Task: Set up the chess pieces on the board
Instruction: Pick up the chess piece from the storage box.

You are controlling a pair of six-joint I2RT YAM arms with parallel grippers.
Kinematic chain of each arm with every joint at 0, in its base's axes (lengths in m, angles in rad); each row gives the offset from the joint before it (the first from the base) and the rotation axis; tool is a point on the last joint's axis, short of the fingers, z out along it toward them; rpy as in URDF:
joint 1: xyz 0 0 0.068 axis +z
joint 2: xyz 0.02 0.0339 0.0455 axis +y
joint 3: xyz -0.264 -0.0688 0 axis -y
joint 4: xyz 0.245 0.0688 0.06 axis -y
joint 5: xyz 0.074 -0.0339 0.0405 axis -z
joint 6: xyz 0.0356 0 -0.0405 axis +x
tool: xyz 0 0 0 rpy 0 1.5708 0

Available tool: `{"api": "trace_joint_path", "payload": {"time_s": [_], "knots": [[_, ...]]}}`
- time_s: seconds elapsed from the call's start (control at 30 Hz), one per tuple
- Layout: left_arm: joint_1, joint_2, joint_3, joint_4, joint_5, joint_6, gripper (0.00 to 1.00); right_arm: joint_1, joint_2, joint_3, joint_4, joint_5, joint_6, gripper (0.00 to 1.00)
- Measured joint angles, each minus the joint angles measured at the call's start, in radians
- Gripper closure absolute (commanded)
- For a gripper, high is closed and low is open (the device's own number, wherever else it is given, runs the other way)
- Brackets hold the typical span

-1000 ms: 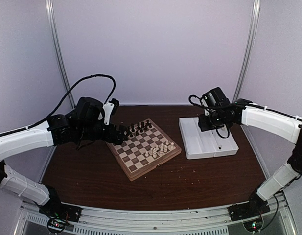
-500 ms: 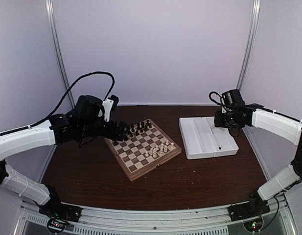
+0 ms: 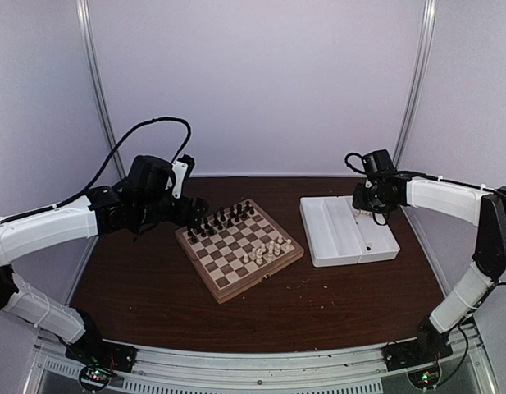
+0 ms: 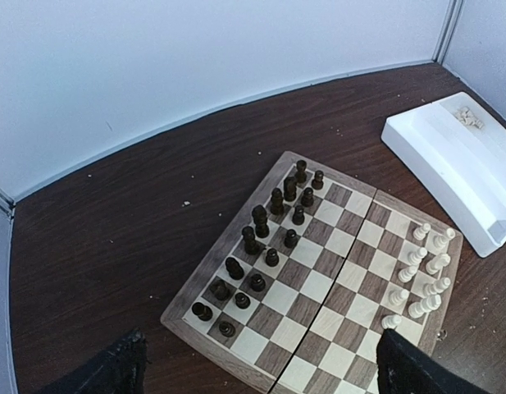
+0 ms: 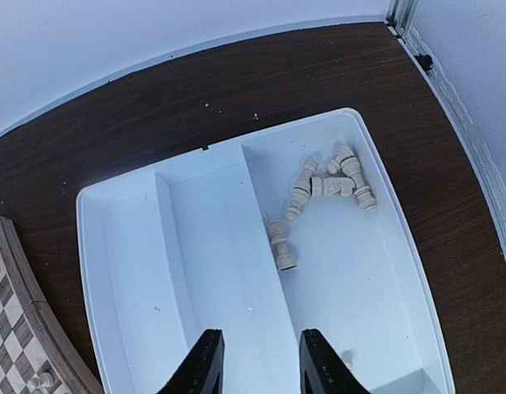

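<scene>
The board (image 3: 261, 279) lies in the middle of the table, also seen in the left wrist view (image 4: 228, 240). Several cream chess pieces (image 3: 267, 249) stand along its right side (image 4: 425, 271). More cream pieces (image 5: 330, 185) lie heaped in the right compartment of a white tray (image 5: 162, 213), and one piece (image 5: 280, 245) lies apart by the divider. My right gripper (image 5: 257, 365) hovers above the tray (image 3: 343, 246), open, with nothing between its fingers. My left gripper (image 4: 265, 369) is open wide above the board's left corner and holds nothing; in the top view it (image 3: 195, 212) sits at the board's far-left edge.
Dark chess pieces (image 4: 269, 230) stand in two rows along the board's left side (image 3: 224, 222). The tray's left and middle compartments hold nothing. Bare brown tabletop (image 3: 154, 283) surrounds the board, white walls close the back and sides, and crumbs dot the table.
My right arm has swung rightward over the back of the tray, and its jaws have narrowed a little. My left arm has drawn back slightly from the board.
</scene>
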Motion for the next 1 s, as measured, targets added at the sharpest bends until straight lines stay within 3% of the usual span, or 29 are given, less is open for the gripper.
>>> {"api": "trace_joint_path", "payload": {"time_s": [0.5,0.8,1.0], "knots": [[0.0,-0.132,-0.077,0.009,0.055,-0.157,0.02,-0.091,0.016,0.037,-0.029,-0.002,0.08,0.67],[0.0,-0.18,-0.157,-0.011,0.172,-0.322,0.02,-0.097,-0.037,0.022,-0.122,-0.069,0.043,0.67],[0.0,-0.178,-0.18,-0.023,0.222,-0.383,0.02,-0.103,-0.048,-0.002,-0.184,-0.079,0.012,0.62]]}}
